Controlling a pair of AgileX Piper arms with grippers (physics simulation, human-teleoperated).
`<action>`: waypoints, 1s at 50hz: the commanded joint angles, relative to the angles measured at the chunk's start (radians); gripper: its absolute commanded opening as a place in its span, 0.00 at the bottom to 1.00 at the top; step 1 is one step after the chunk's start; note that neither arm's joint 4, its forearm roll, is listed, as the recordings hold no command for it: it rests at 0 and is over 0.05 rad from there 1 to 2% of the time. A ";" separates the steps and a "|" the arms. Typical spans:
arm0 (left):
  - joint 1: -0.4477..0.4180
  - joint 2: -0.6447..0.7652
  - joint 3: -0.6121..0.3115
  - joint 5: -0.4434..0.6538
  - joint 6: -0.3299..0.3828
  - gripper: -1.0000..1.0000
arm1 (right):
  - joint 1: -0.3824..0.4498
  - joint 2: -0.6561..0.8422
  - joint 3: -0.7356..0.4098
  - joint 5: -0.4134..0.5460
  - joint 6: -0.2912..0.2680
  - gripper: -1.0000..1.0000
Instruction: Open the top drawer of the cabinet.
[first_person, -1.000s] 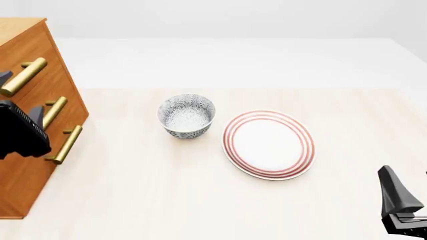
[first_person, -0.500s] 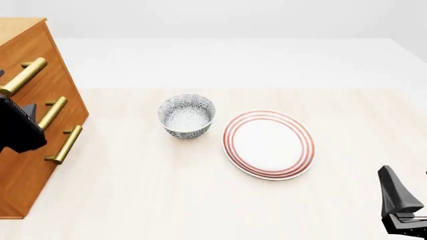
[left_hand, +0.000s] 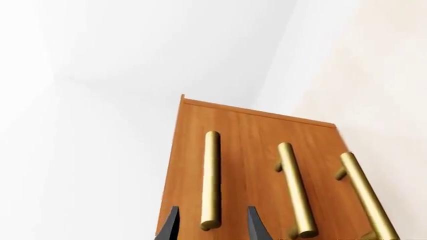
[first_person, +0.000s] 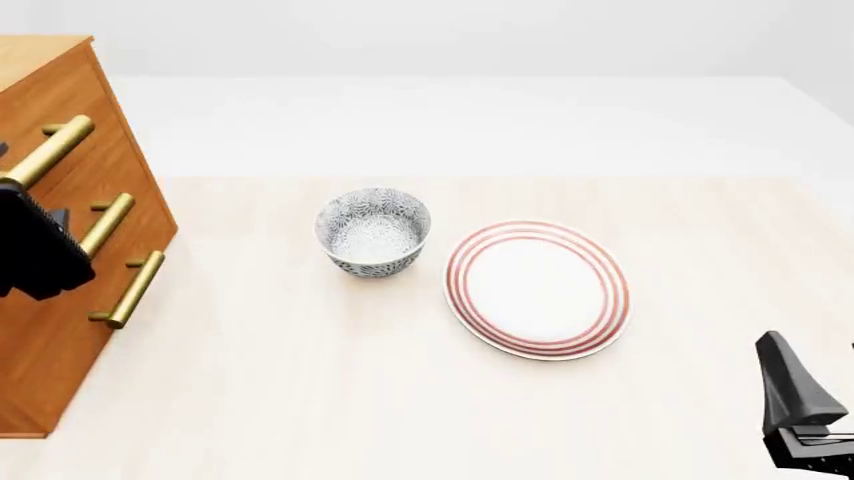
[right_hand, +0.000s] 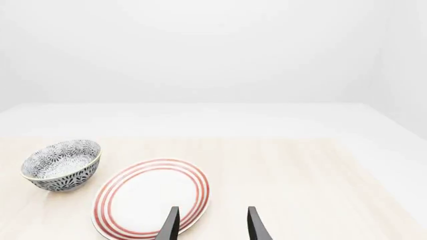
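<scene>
The cabinet (first_person: 54, 330) stands at the table's left edge, orange-brown with three brass bar handles. The top drawer (left_hand: 189, 165) sits flush with the front, and its handle (first_person: 51, 152) is the uppermost bar. In the left wrist view my left gripper (left_hand: 212, 229) is open, one fingertip on each side of the near end of that handle (left_hand: 211, 175). I cannot tell if they touch it. In the front view the left arm's black body (first_person: 38, 250) hides those fingers. My right gripper (right_hand: 212, 227) is open and holds nothing, low at the near right (first_person: 801, 410).
A patterned bowl (first_person: 374, 231) stands mid-table, with a red-ringed white plate (first_person: 537, 288) just to its right. The two lower brass handles (first_person: 107, 224) (first_person: 135, 288) stick out from the cabinet front beside the left arm.
The left arm has crept up and slightly left along the cabinet front toward the top handle. The right arm, bowl and plate have not moved.
</scene>
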 joint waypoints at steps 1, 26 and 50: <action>0.034 0.049 -0.003 -0.036 0.015 1.00 | 0.000 0.000 0.000 0.000 0.000 1.00; 0.087 0.103 -0.008 -0.071 0.012 1.00 | 0.000 0.000 0.000 0.000 0.000 1.00; 0.098 0.111 -0.014 -0.109 0.025 0.00 | 0.000 0.000 0.000 0.000 0.000 1.00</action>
